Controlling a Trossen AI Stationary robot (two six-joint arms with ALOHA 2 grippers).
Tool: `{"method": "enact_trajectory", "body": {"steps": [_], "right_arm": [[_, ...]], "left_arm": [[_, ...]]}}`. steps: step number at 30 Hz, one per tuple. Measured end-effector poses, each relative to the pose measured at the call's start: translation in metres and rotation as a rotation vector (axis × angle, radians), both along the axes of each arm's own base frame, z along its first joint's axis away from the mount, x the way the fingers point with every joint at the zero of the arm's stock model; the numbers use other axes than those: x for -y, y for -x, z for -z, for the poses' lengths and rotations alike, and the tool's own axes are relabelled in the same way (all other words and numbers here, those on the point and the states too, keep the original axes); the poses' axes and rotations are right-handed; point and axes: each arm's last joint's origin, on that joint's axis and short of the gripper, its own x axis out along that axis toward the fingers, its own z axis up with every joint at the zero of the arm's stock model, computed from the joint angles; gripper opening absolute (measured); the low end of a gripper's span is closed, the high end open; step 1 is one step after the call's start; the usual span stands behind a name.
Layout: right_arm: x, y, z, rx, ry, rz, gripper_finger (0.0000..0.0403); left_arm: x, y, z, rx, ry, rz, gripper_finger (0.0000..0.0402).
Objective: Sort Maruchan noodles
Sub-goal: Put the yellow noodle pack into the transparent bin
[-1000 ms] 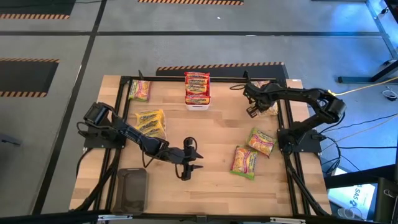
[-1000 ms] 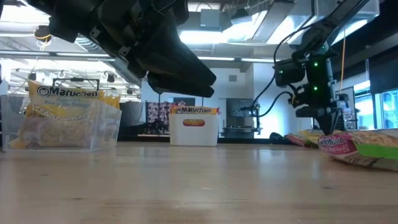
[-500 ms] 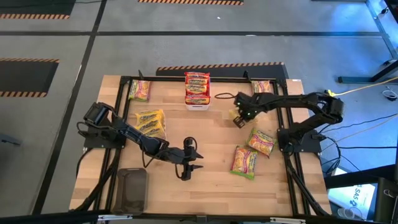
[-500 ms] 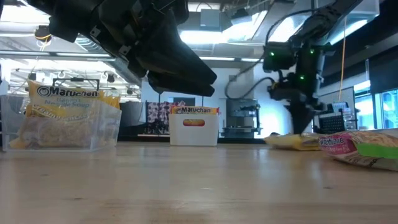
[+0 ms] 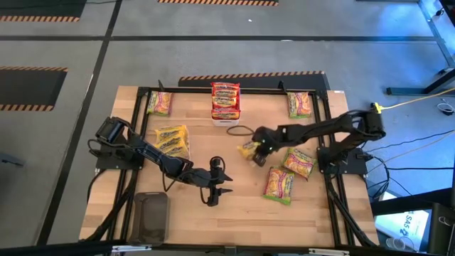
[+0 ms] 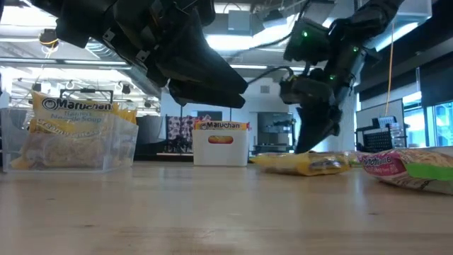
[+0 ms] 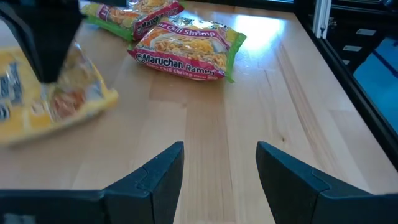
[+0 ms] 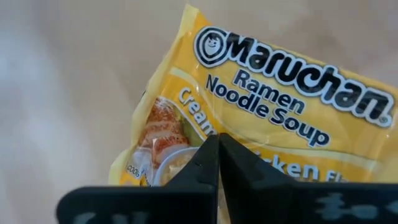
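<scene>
The yellow Creamy Chicken packet (image 8: 267, 118) sits mid-table, its lower edge hidden behind my right gripper (image 8: 217, 146) — fingers pinched tight on it, arm stretched inward. My left gripper (image 7: 217, 168) hovers parted and empty — near the front-centre of the table (image 5: 242, 206).

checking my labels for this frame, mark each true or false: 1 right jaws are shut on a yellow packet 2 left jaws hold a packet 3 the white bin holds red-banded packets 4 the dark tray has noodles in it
1. True: the right gripper is shut on the yellow packet.
2. False: the left gripper is open and empty, above bare wood.
3. True: the white bin holds red-banded packets.
4. False: the dark tray shows no noodles.
</scene>
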Motion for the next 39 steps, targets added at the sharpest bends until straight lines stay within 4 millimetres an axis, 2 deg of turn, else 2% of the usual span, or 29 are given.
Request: {"method": "enact_trajectory", "body": {"steps": [11,14,16,18,22,26,28,30,36,39], "right_arm": [[-0.052,-0.031,0.013,0.248,-0.044,-0.12,0.0005],[-0.06,-0.034,0.006,0.301,-0.026,-0.189,0.0005],[-0.06,-0.032,-0.012,0.323,-0.027,-0.224,0.0005],[-0.057,-0.024,-0.032,0.328,-0.024,-0.244,0.0005],[-0.037,0.009,-0.064,0.243,-0.015,-0.209,0.0005],[-0.011,0.037,-0.077,0.128,-0.004,-0.077,0.001],[-0.001,0.042,-0.074,0.083,-0.029,-0.044,0.003],[0.007,0.041,-0.069,0.05,-0.065,-0.028,0.0066],[0.02,0.017,-0.044,0.086,-0.153,-0.064,0.0225],[0.023,0.004,-0.029,0.103,-0.212,-0.091,0.0291]], "left_arm": [[0.0,0.0,0.0,0.002,0.0,-0.002,0.0195],[0.0,0.0,0.0,0.0,0.036,-0.021,0.0195],[0.0,0.0,0.0,-0.004,0.066,-0.018,0.0195],[0.002,0.0,0.0,-0.009,0.087,-0.005,0.0195],[0.006,0.004,0.003,-0.051,0.146,-0.02,0.0195],[0.012,0.007,0.007,-0.083,0.154,-0.065,0.0195],[0.014,0.008,0.012,-0.093,0.151,-0.086,0.0195],[0.015,0.007,0.019,-0.102,0.149,-0.104,0.0195],[0.014,0.005,0.039,-0.136,0.144,-0.17,0.0195],[0.014,0.005,0.044,-0.143,0.129,-0.188,0.0195]]}}
